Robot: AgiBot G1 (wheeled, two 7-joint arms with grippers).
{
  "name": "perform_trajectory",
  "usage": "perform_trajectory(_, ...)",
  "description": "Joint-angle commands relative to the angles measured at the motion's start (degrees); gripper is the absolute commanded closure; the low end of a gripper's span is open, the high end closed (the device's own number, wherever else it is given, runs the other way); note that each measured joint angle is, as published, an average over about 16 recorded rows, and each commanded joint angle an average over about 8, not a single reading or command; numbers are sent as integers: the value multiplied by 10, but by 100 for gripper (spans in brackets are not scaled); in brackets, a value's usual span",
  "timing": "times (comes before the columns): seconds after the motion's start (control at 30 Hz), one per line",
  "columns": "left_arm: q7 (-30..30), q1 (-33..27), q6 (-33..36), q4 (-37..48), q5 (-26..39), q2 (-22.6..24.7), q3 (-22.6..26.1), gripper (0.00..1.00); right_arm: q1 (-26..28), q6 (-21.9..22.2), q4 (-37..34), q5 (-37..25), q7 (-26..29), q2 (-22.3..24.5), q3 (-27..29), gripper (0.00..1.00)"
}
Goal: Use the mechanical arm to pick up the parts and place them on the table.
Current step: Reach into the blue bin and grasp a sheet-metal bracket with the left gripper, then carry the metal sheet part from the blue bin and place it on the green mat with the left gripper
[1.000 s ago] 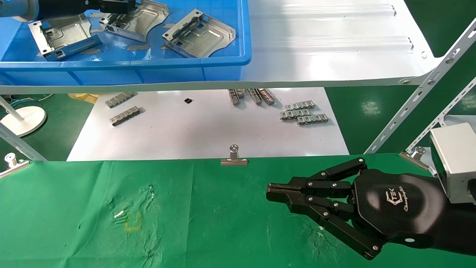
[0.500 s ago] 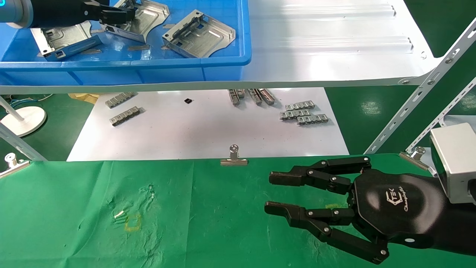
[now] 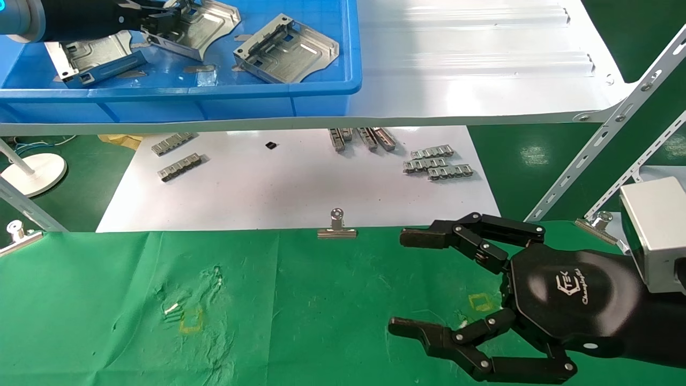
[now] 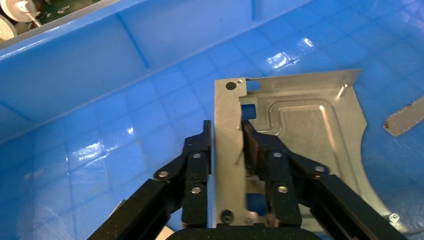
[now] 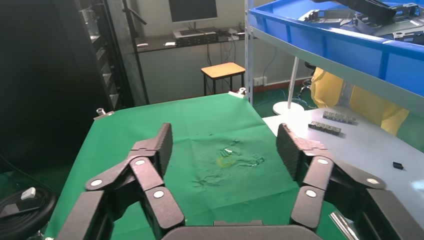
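The pick-up step is judged to be in hand. The left hand (image 4: 227,150) is reached into the blue plastic tray (image 3: 321,88) on the far left, and its black fingers (image 4: 197,160) are closed on the bent-up edge of 1 stamped metal part (image 4: 295,130), pinched from both sides. In the head view this gripped part (image 3: 201,24) still lies flat on the tray floor, not yet lifted.

2 other parts lie in the tray: 1 (image 3: 286,48) to the right of the gripped one and 1 (image 3: 88,53) to its left, partly under the left arm. No part is seen on the green tabletop (image 3: 300,300) yet, so the task is judged to be at an early stage.

The next move is judged to call for a lift clear of the tray's near wall, then a carry toward the near side and down onto the green cloth.

The right hand (image 3: 415,284) is held over the right part of the tabletop with its fingers spread wide and nothing in it. It could stand in the way if the part is set down on that side.

Between tray and tabletop lie the glossy white shelf (image 3: 471,80) and, lower, a white sheet carrying small grey linked strips (image 3: 437,163). A silver binder clip (image 3: 336,228) holds the cloth's far edge. Yellow square marks (image 3: 190,321) are seen on the cloth.
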Motion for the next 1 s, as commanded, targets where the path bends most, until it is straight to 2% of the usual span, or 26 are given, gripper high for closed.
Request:
perform_trajectory(0.03,-2,2,-4,0,-1,0,-1,100,0,0,0,0,0,0,0,0)
perform_trajectory(0.23,16,-3,30,-18,-21,-20,-14,100,0,0,0,0,0,0,0,0)
perform_trajectory(0.43,68,-11,140,-50,-58,-66,-38,100,0,0,0,0,0,0,0,0)
perform_trajectory(0.77,237,26,398,-103,-140,-157,-84,100,0,0,0,0,0,0,0,0)
perform_trajectory(0.87,287,49,444,-114,-160,-177,-92,100,0,0,0,0,0,0,0,0)
perform_trajectory(1.0,338,91,465,-145,-182,-197,-87,100,0,0,0,0,0,0,0,0)
